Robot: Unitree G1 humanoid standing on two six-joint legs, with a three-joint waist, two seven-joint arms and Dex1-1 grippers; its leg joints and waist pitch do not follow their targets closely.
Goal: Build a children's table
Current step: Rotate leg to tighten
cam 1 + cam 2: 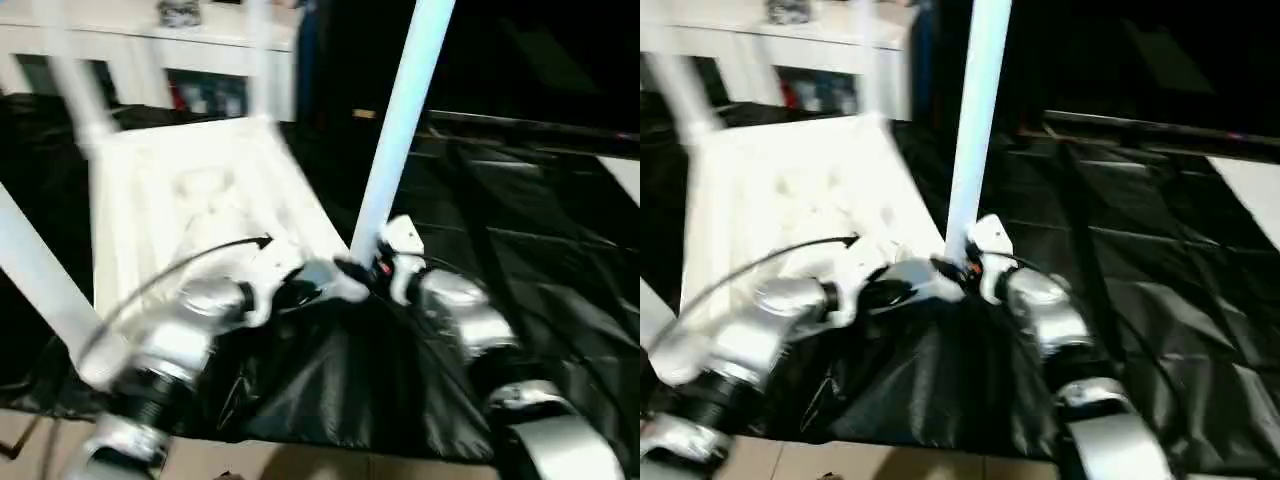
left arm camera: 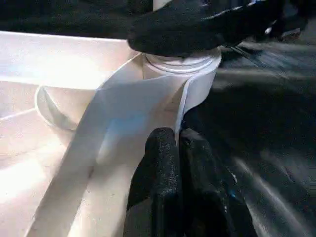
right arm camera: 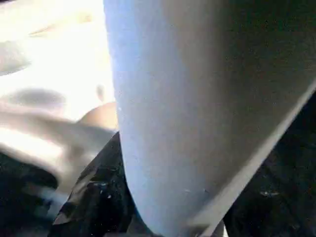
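The tabletop (image 1: 200, 200) lies upside down on black sheeting (image 1: 520, 260), ribs up; legs stand in three corners, and the near-right leg (image 1: 400, 120) rises from its socket (image 2: 182, 64); the right gripper (image 1: 365, 268) clasps that leg's base, fingers nearly closed on the tube; the left gripper (image 2: 178, 148), fingers pressed together, pinches the tabletop's rim beside the socket; seating this last leg seems the step in hand; next it likely needs a firm downward push while the rim is steadied.
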